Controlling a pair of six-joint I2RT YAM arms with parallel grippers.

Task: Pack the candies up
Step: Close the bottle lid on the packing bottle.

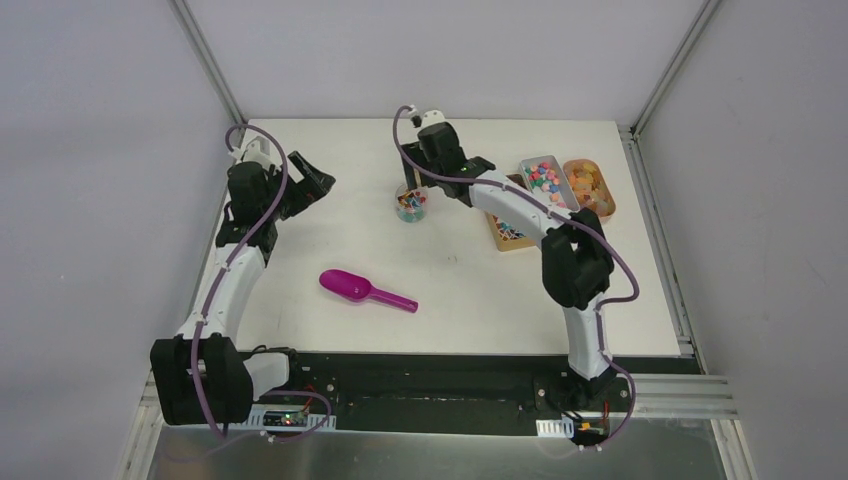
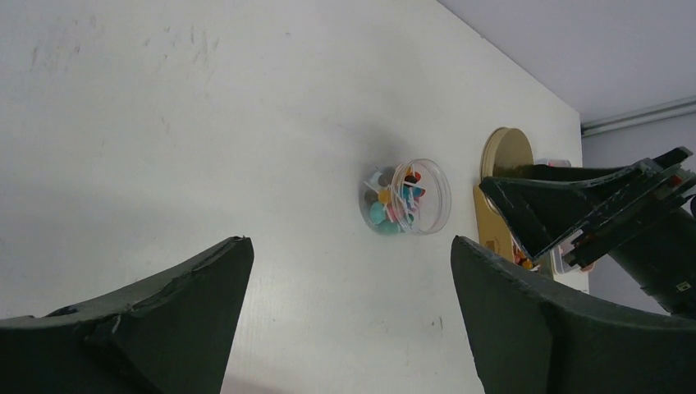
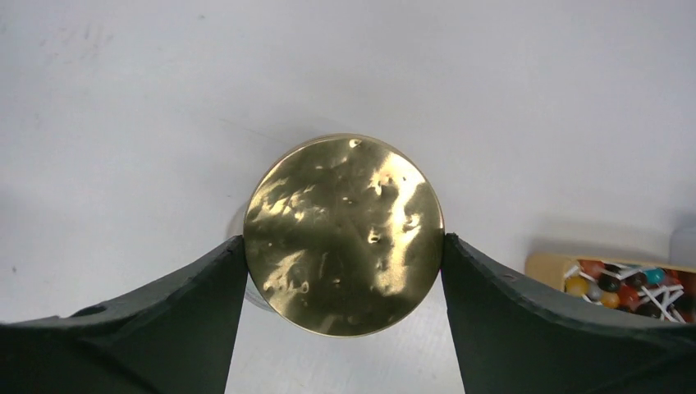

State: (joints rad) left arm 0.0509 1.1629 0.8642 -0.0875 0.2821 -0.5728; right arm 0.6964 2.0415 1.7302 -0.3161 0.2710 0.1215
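Note:
A small clear jar (image 1: 411,203) holding mixed-colour candies (image 2: 394,201) stands at the table's back middle. My right gripper (image 3: 345,246) is shut on a round gold lid (image 3: 345,234), gripped by its edges just above the jar, whose rim peeks out below left of the lid. In the top view the right gripper (image 1: 428,176) hovers over the jar. More candies (image 1: 545,180) fill a clear box to the right. My left gripper (image 1: 318,183) is open and empty, left of the jar, which lies ahead of its fingers (image 2: 349,271).
A purple scoop (image 1: 365,290) lies on the table in front of the jar. A wooden tray (image 1: 508,240) of stick sweets, also in the right wrist view (image 3: 550,267), and an orange oval container (image 1: 590,186) stand at the back right.

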